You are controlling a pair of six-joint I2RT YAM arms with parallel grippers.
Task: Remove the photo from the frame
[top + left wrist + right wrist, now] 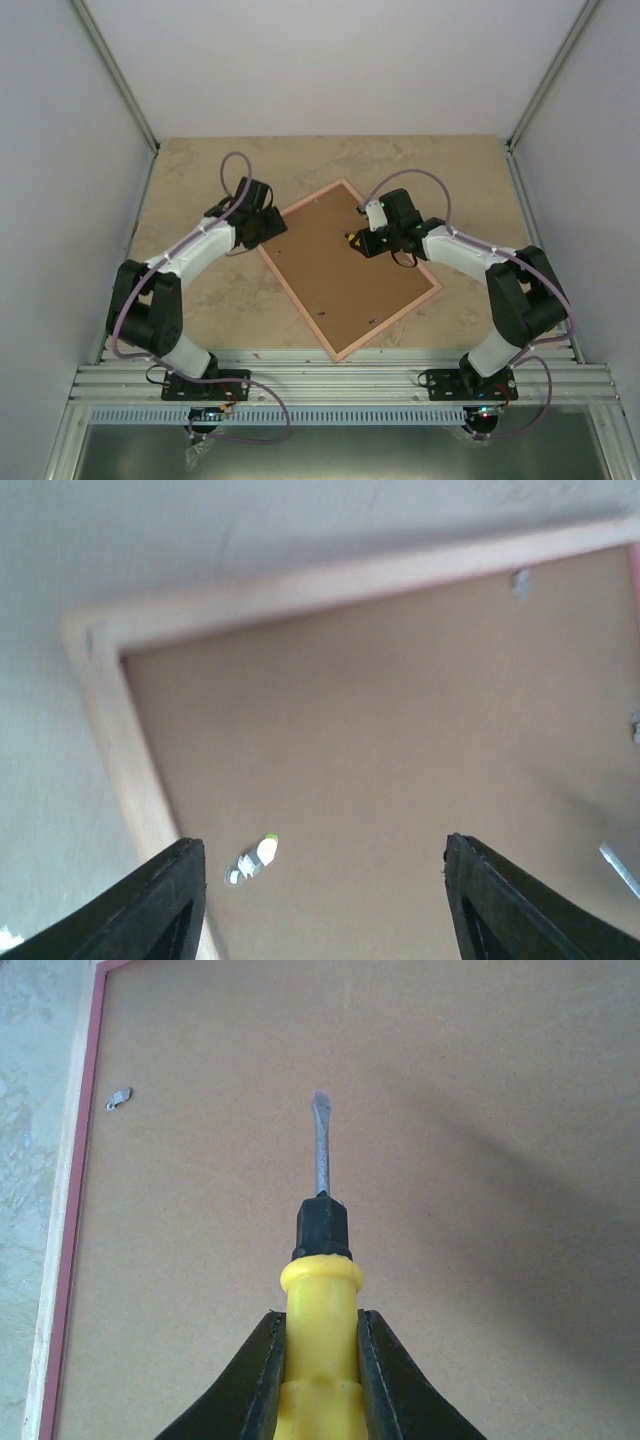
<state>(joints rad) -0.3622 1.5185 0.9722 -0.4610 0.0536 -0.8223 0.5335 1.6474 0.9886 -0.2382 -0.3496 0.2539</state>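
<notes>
Overhead, a pink picture frame point(390, 325) lies face down and slantwise on a pale table point(200, 170). Its brown backing board point(340, 285) is turned up, likely so the board can be reached and lifted out. The photo shows in no view; it presumably sits beneath that board, inside the frame.

The right gripper point(318, 1330) is clamped on the yellow handle of a flat screwdriver point(320, 1280). The blade points forward just above the board, probably to pry up the small metal tabs point(118, 1099) that pin the board down.

The left gripper point(320, 850) hovers over the frame's far left corner, jaws spread wide with nothing between them — seemingly ready to steady the rim.

Those tabs along the inner edge are what stand in the way — whether any is already bent aside is too small to tell.
</notes>
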